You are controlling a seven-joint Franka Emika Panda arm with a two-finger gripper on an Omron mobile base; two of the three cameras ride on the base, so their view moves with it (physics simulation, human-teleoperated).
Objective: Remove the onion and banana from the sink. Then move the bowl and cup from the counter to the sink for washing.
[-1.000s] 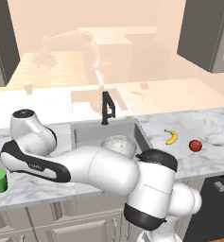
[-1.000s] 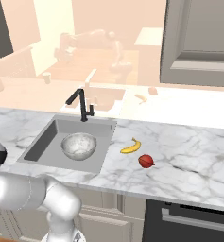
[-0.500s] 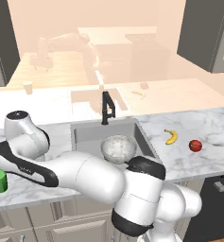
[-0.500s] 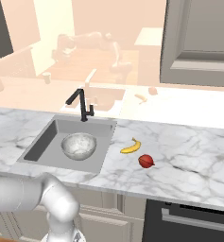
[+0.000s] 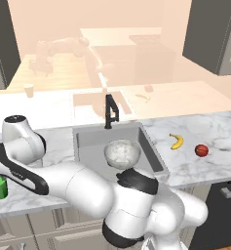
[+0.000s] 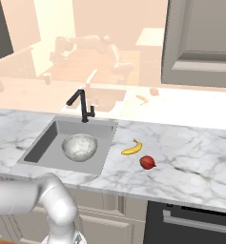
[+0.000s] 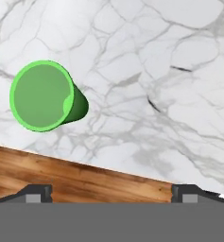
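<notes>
We find that over the last second the arm has swung further to the left end of the bench [image 5: 48, 202], its links now lying lower and wider across the front of the left base view. The hand has arrived above the cup [image 7: 45, 96]. The bowl [image 5: 122, 153], banana [image 5: 176, 141] and onion [image 5: 201, 150] have not shifted in that time.

In our judgement three parts of the task are done: the fruit lies on the marble to the right of the sink [image 5: 87, 146], and the bowl sits inside the basin. Only the cup remains.

The gripper [image 7: 112, 194] is spread fully, holding nothing, its two dark fingertips showing at the bottom of the hand view. The cup stands upright on the bench near its front edge, well to one side of the line between the fingertips, so the hand will likely need to centre before descending.

The bench is white marble with grey veins over beige cabinets. A black faucet [image 6: 82, 106] stands behind the basin. Wooden floor [image 7: 61, 175] shows beyond the bench edge, and a dark appliance front [image 6: 190, 221] sits below the right end.
</notes>
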